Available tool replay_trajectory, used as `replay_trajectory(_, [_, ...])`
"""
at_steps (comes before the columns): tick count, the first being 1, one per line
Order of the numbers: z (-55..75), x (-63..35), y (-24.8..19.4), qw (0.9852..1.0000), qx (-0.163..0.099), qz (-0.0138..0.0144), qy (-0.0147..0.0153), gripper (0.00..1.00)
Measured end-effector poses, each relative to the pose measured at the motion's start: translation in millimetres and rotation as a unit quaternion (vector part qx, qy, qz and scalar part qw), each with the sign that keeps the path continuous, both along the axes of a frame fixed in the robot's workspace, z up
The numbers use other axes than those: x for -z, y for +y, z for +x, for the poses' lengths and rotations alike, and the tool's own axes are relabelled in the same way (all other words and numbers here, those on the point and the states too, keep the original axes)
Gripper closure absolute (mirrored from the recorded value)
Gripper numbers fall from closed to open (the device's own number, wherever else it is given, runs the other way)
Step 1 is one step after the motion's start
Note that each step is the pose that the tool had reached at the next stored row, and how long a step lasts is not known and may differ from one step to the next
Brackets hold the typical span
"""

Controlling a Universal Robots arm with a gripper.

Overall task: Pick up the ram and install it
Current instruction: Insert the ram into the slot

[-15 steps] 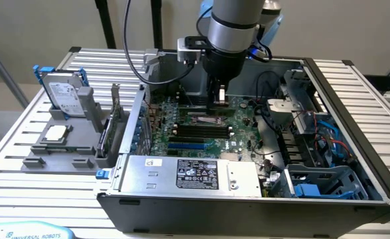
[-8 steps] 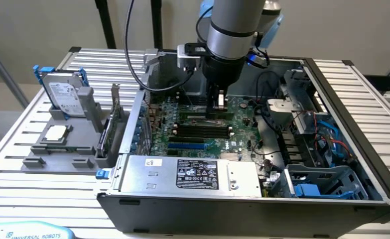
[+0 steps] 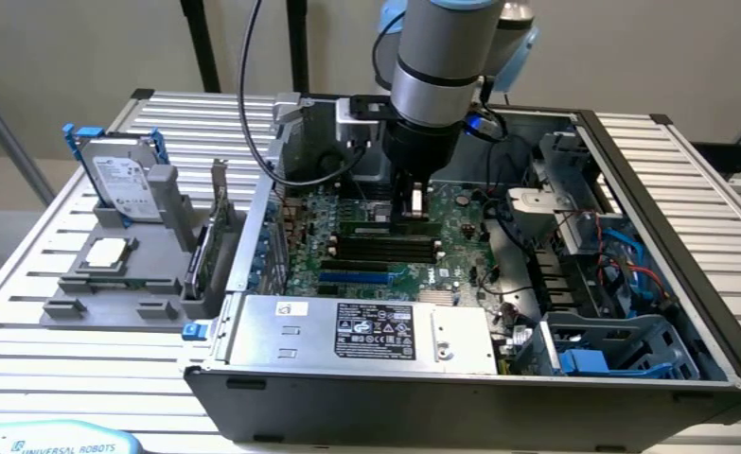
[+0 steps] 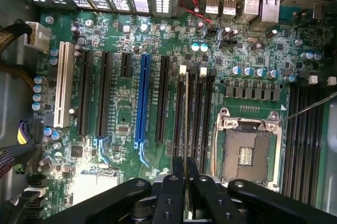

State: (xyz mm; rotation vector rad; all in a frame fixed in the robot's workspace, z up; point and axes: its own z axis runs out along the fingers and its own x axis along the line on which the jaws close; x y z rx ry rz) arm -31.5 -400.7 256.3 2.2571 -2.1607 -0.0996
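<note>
Wrist view: ram (image 4: 186, 124) is pinched edge-on in the nearly closed gripper (image 4: 186, 182). Its long axis is seen parallel to the memory slots (image 4: 194, 110), directly over them.

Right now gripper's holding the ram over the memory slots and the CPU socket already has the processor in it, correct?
Not quite. The gripper does hold the ram edge-on above the memory slots, but the wrist view shows the CPU socket open with no processor seated.

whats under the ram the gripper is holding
The gripper holds the ram edge-on, directly above the dark memory slots on the motherboard. The ram's edge hides whether it has entered a slot.
</note>
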Motion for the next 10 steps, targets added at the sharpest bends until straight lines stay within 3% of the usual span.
replay_trajectory(5, [-0.9,7.7,-0.2,0.9999,0.010,-0.0046,0.0000,0.87])
replay_trajectory(10, [-1.0,13.7,-0.2,0.9996,0.024,-0.0113,0.0000,0.87])
